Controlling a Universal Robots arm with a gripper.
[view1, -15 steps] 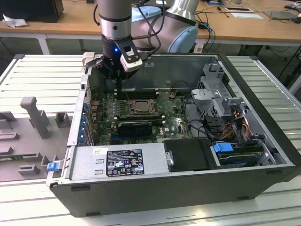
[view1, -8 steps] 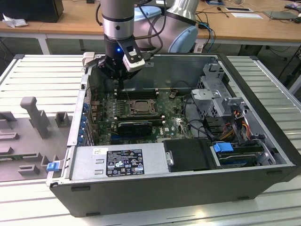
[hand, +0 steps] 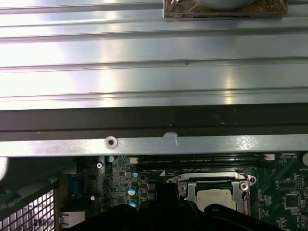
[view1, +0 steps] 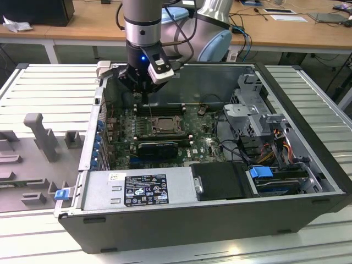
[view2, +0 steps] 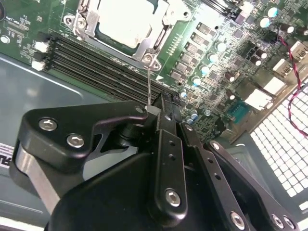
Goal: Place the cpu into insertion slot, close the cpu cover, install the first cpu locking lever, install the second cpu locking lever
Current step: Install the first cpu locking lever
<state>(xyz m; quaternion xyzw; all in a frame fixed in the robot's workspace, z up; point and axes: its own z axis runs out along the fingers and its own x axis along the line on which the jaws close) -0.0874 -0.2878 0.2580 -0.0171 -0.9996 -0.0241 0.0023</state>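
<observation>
Gripper (view2: 155,109), upper middle of the exterior view: jaws are standing narrow and touching the free end of a thin wire locking lever (view2: 148,82), which is running from the fingertips to the corner of the slot (view1: 159,124). The cpu (view2: 126,19) is sitting in that slot, with the cover (view2: 168,17) lying closed around it. Long black memory slots (view2: 96,67) are lying just beside the fingertips, on the green circuit board (view2: 226,62). Risks, as judged: the springy wire is only touching the outside of the shut fingers and could slip off and snap back; a skewed push could miss its catch or knock the memory slots.
</observation>
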